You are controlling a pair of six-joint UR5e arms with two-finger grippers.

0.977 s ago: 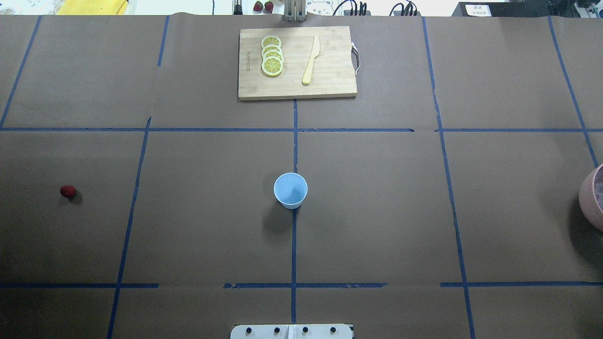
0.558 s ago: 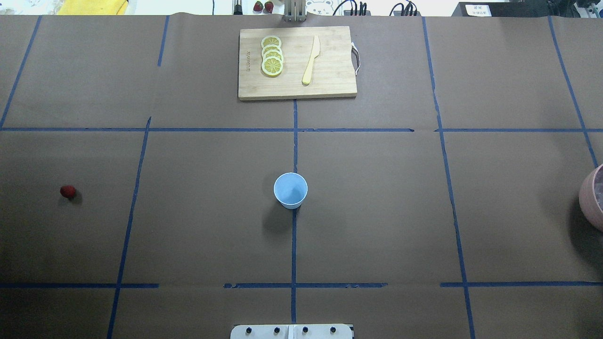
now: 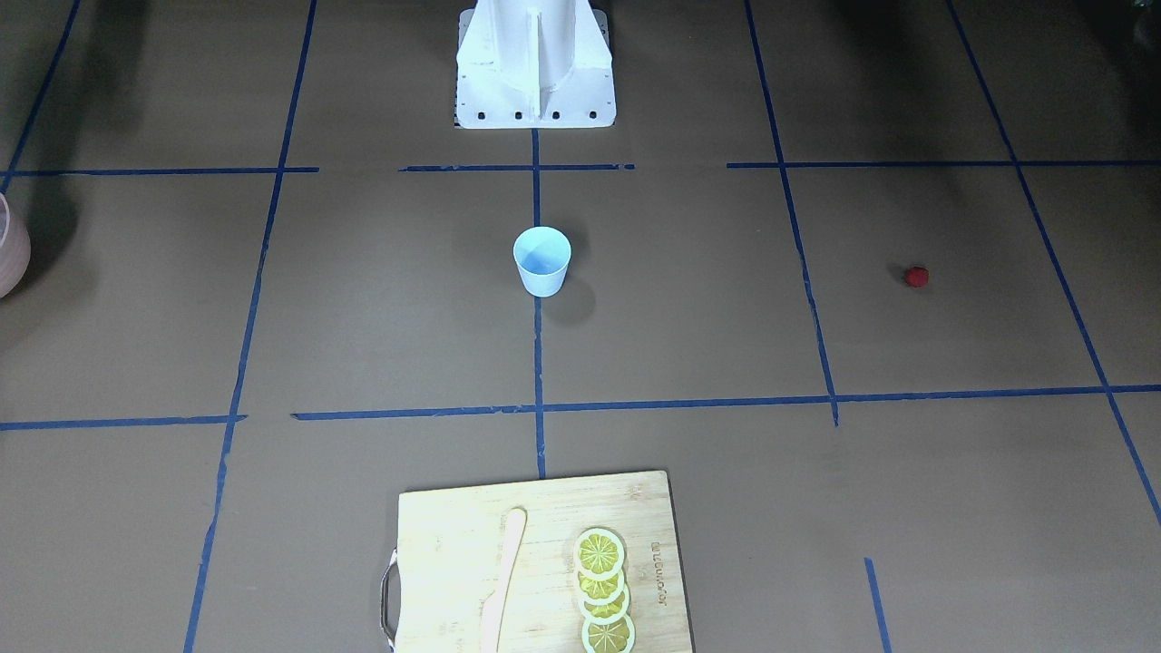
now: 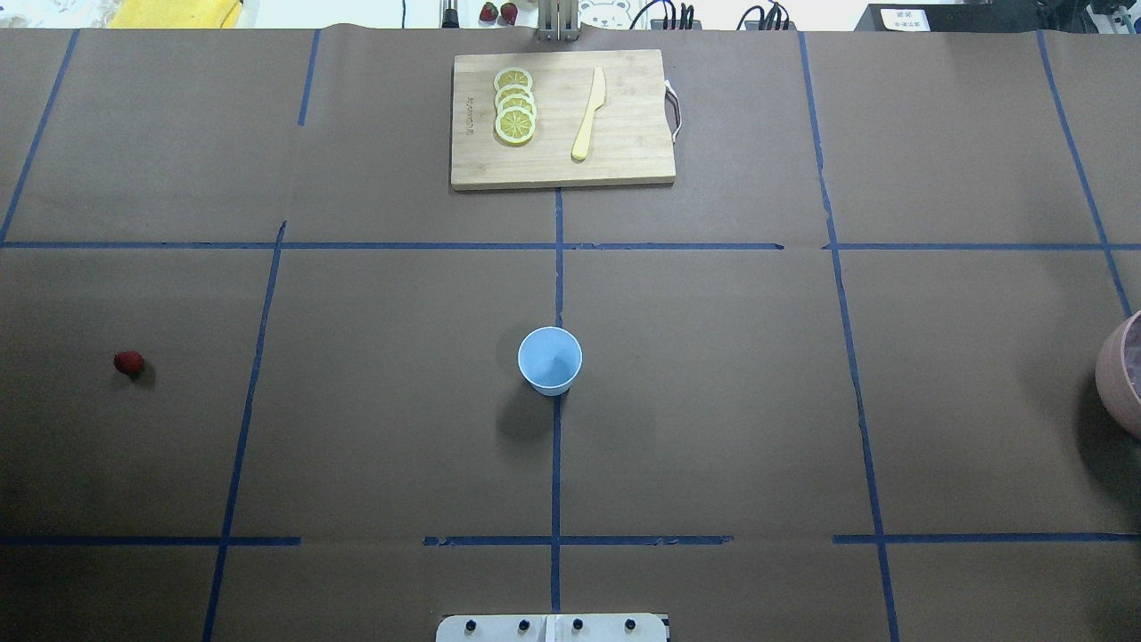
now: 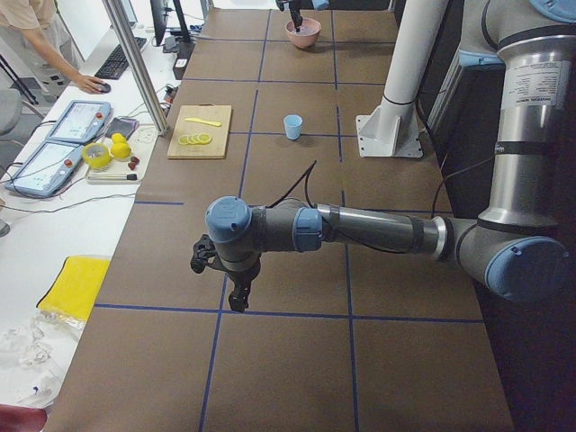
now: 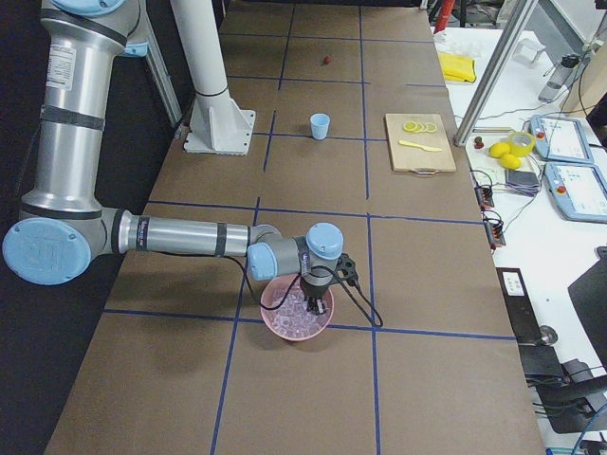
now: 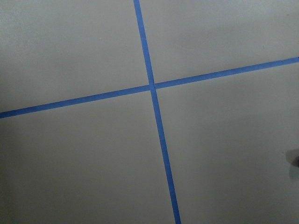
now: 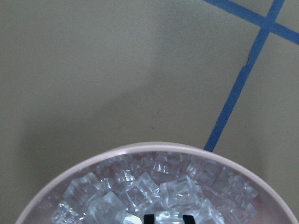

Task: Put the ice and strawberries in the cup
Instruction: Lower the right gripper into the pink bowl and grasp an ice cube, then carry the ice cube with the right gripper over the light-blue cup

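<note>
The light blue cup [image 4: 550, 359] stands upright and empty at the table's middle, also in the front view [image 3: 542, 260]. The single strawberry [image 4: 128, 362] lies far to the left, alone on the paper. The ice [image 8: 173, 191] is a heap of clear cubes in the pink bowl [image 8: 159, 147] at the right edge [image 4: 1121, 374]. My right gripper [image 8: 168, 218] is over the bowl, its two dark fingertips apart just above the cubes. My left gripper [image 5: 238, 297] hangs above the table's left end; I cannot tell if it is open. The left wrist view shows tape lines and, at its right edge, a bit of a small dark thing with its shadow.
A wooden cutting board [image 4: 562, 119] with lemon slices [image 4: 515, 105] and a pale knife [image 4: 589, 114] lies at the far middle edge. The robot base plate [image 4: 553, 628] sits at the near edge. Blue tape lines cross the brown paper.
</note>
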